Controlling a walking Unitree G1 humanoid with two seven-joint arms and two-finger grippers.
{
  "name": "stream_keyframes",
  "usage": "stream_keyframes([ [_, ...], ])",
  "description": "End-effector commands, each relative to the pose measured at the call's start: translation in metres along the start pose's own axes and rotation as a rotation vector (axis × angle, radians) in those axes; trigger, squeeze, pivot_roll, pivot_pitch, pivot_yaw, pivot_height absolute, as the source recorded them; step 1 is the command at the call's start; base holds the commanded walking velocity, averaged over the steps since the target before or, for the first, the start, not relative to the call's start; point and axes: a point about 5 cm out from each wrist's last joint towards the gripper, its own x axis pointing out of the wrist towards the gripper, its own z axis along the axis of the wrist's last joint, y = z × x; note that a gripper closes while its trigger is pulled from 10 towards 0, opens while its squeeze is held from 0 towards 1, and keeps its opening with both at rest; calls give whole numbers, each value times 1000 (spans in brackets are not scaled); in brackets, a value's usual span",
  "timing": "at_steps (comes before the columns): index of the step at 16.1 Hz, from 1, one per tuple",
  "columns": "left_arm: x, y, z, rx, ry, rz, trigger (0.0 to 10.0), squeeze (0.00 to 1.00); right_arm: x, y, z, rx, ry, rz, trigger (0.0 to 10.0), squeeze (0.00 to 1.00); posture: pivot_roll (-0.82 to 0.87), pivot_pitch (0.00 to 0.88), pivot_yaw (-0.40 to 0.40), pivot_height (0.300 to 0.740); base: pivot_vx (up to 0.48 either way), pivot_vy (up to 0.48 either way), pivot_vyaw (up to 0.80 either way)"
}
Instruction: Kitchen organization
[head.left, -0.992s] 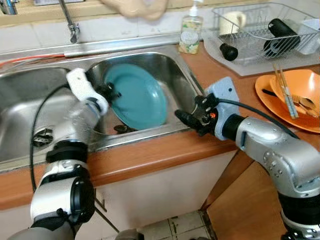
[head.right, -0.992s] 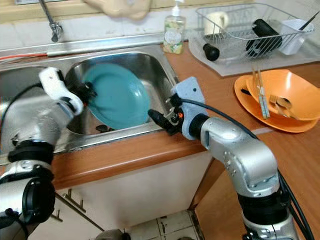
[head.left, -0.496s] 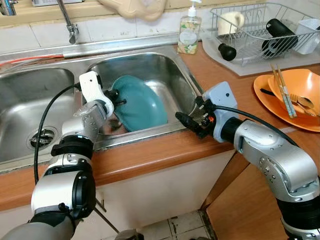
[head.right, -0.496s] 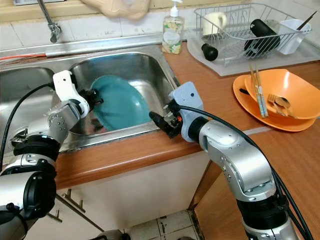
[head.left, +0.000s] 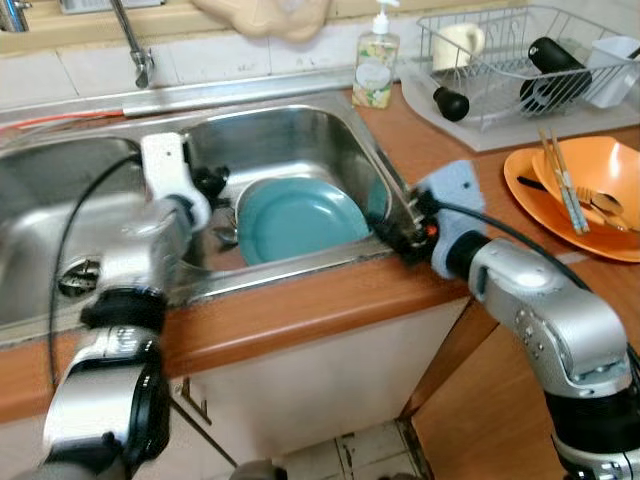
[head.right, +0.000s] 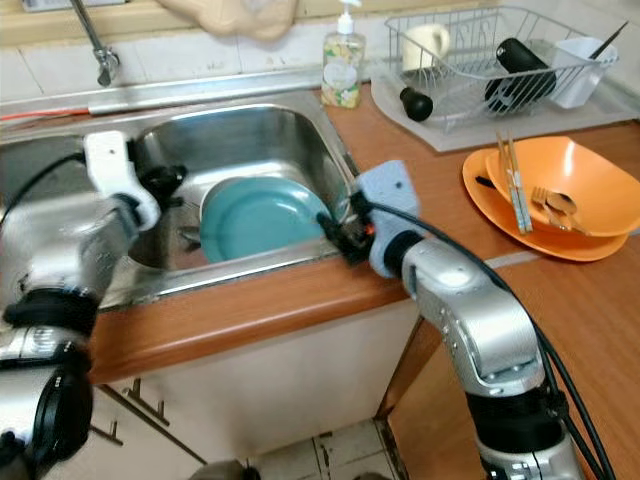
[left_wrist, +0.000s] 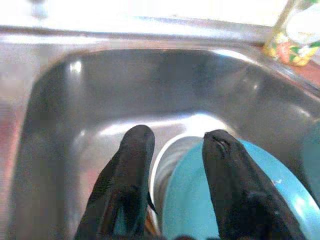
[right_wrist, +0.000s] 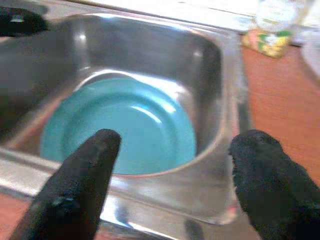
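Now the teal plate (head.left: 302, 218) lies on top of another round dish in the right sink (head.left: 300, 125) basin; half a second ago it stood tilted against the left gripper (head.left: 215, 185). That gripper's fingers (left_wrist: 127, 170) are apart above the plate's rim in its wrist view. At the basin's front right corner, the right gripper (right_wrist: 170, 180) is spread wide. A dish rack (head.left: 520, 60) and orange bowls (head.left: 585, 190) sit on the wooden worktop (head.left: 440, 140).
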Motion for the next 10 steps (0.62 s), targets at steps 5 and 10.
stream_keyframes([
  [5,-43,-26,11,147,-207,-69,10000,1000,-13,-6,-2,32,-94,-167,10000,1000,-39,0,72,740,0,0,0],
  [10,-80,-67,-19,210,-202,-102,10000,992,-16,4,-15,56,-121,-230,10000,1000,-16,0,49,740,0,0,0],
])
